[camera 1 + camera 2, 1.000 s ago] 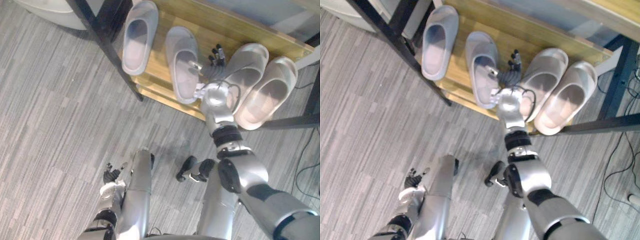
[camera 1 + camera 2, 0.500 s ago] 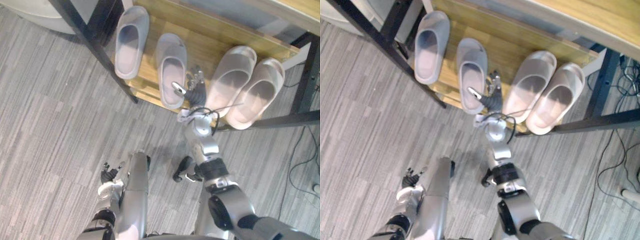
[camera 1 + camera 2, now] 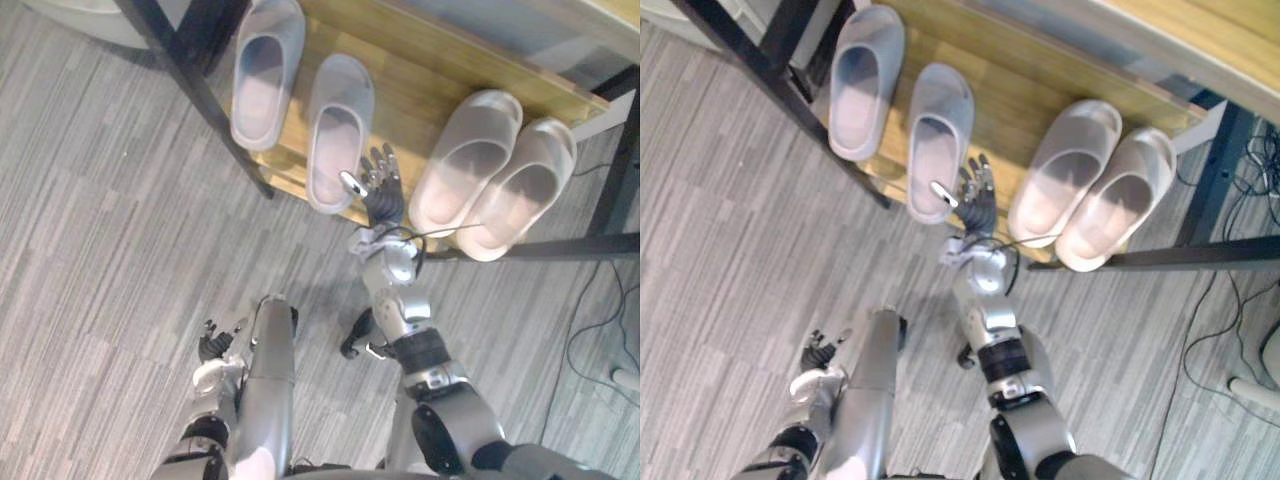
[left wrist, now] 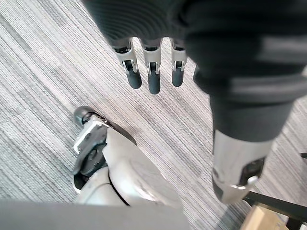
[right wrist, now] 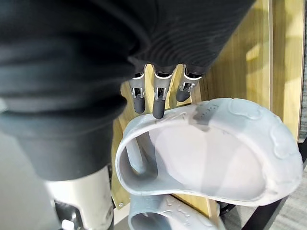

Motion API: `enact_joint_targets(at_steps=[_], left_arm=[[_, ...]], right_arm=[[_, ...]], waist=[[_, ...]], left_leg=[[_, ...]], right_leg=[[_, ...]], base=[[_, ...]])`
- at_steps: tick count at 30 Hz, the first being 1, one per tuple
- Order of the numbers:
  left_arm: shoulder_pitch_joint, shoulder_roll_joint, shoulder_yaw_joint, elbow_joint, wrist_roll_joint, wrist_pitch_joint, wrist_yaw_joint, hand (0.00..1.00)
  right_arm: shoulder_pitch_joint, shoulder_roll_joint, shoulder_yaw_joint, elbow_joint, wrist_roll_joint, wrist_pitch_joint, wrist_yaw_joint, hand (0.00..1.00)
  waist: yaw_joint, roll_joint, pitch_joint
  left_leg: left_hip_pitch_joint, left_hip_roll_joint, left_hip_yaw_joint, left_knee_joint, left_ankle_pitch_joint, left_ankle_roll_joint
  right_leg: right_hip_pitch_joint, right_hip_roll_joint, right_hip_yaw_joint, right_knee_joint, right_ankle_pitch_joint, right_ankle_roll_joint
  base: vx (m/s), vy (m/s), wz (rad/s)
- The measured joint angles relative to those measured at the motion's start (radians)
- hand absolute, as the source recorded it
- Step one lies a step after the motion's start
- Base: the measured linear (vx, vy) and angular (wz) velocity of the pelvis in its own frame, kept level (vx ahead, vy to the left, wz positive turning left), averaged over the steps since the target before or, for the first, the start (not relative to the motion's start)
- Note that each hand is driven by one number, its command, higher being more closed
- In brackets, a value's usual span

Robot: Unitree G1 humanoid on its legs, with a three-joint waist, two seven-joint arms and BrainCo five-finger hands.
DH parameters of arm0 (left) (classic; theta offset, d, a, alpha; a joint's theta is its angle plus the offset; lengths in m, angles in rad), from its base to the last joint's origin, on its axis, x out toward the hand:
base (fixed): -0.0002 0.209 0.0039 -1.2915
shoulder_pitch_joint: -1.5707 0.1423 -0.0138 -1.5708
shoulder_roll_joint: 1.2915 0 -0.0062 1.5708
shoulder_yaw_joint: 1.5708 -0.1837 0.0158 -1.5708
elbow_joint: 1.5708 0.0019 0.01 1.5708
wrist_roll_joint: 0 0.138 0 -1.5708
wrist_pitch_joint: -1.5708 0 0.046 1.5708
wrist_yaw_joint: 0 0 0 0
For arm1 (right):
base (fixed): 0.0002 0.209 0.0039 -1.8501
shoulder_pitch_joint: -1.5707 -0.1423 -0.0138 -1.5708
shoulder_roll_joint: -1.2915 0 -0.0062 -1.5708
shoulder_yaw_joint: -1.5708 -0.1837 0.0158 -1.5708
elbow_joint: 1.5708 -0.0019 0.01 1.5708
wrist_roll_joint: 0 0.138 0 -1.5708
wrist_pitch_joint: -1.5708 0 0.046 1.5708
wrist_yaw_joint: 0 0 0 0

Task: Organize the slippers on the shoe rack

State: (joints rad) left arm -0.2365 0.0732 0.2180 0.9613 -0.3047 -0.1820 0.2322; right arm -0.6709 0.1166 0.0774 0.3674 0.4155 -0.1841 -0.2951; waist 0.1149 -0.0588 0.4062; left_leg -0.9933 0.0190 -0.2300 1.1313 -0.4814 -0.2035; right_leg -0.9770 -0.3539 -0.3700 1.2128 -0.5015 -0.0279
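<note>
Status: all four slippers lie on the lower wooden shelf of the shoe rack (image 3: 400, 85); none are on the carpet floor (image 3: 100, 250).

- Grey pair, robot's left side: outer grey slipper (image 3: 265, 70) just beside the black rack leg (image 3: 200, 95), inner grey slipper (image 3: 338, 130) next to it. Toes point inward and the two run roughly parallel with a small gap. The inner one's heel juts over the front edge.
- Beige pair, robot's right side: inner beige slipper (image 3: 463, 160) and outer beige slipper (image 3: 525, 190) touch along their sides. Both are angled to the shelf, heels overhanging the front edge.

Right hand (image 3: 380, 190): over the shelf front, in the gap between the inner grey slipper and the inner beige slipper. Fingers (image 5: 158, 103) are straight and slightly spread, holding nothing. In the right wrist view the dark tips sit at the rim of the inner grey slipper (image 5: 216, 153); contact cannot be confirmed. The thumb lies over that slipper's heel end.

Left hand (image 3: 213, 348): low at the robot's side above the carpet, fingers (image 4: 154, 81) loose and straight, empty, idle.

Judgement: placement is done and the pairs are sorted by colour. What is left looks like tidying only: nudge the inner grey slipper left against the outer one to close the gap.
</note>
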Motion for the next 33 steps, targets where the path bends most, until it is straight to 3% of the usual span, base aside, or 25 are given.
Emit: enact_joint_targets(at_steps=[13,23,26,33], left_arm=[[-0.028,-0.027,-0.016,0.003,-0.001,-0.006,-0.001,0.0],[-0.03,-0.027,-0.039,0.003,0.0,-0.009,-0.001,0.0],[-0.03,-0.03,-0.046,0.007,0.003,-0.009,-0.001,0.0],[-0.03,-0.048,-0.066,0.012,0.009,-0.02,-0.001,0.0]], right_arm=[[-0.216,-0.01,-0.157,0.161,0.102,-0.027,-0.028,0.0],[-0.3,-0.01,-0.199,0.277,0.186,-0.061,-0.026,0.0],[-0.312,-0.01,-0.207,0.29,0.258,-0.071,-0.016,0.0],[-0.353,-0.067,-0.223,0.359,0.26,-0.068,0.009,0.0]], waist=[[0.043,0.022,0.013],[0.046,0.03,0.011],[0.047,0.041,0.006],[0.06,0.069,-0.007]], left_leg=[[-0.021,-0.036,-0.013,0.001,0.02,0.002],[-0.025,-0.041,-0.013,0.006,0.02,0.002],[-0.031,-0.041,-0.014,0.007,0.02,0.002],[-0.036,-0.046,-0.018,0.008,0.024,0.0]], right_leg=[[0.0,-0.039,-0.017,0.013,-0.007,0.01],[-0.004,-0.046,-0.017,0.022,-0.01,0.005],[-0.009,-0.045,-0.017,0.022,-0.009,0.003],[-0.015,-0.049,-0.02,0.031,-0.012,-0.004]], base=[[0.02,0.002,0.1],[0.01,0.003,0.01],[0.0,0.0,0.0],[0.01,-0.003,0.02]])
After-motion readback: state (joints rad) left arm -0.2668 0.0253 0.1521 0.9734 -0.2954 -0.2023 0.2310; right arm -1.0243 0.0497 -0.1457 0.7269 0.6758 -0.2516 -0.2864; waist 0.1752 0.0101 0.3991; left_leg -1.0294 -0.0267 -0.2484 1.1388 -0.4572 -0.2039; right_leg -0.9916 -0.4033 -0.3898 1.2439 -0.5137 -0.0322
